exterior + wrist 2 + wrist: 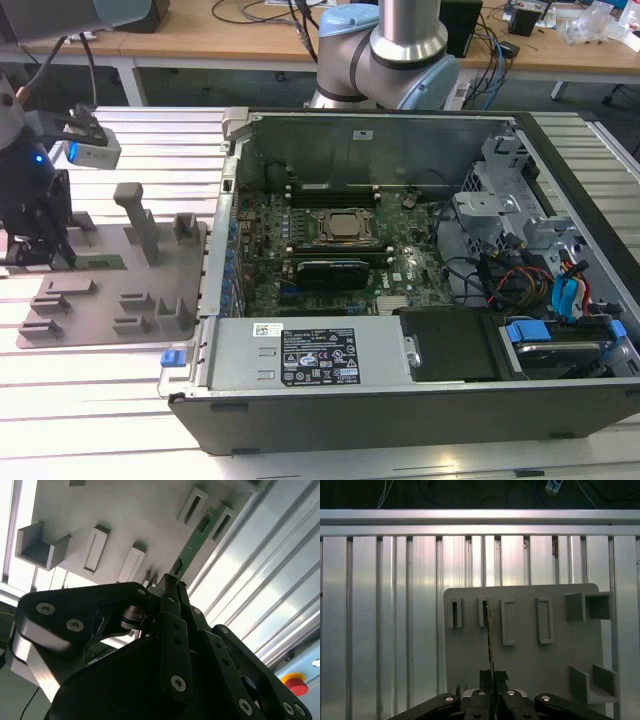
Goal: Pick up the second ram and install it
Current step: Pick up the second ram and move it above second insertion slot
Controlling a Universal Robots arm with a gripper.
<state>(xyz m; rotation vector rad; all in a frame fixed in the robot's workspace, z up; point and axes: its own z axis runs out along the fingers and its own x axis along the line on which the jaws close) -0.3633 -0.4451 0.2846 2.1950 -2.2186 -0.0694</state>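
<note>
Clamps claw (491,674) tight on second ram (490,640), held on edge above grey tray (530,665), likely for flat-face pinching.

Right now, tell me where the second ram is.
The second ram is held on edge over the grey tray at the exterior view's left, one end near a slotted post, the other clamped in the end effector.
</note>
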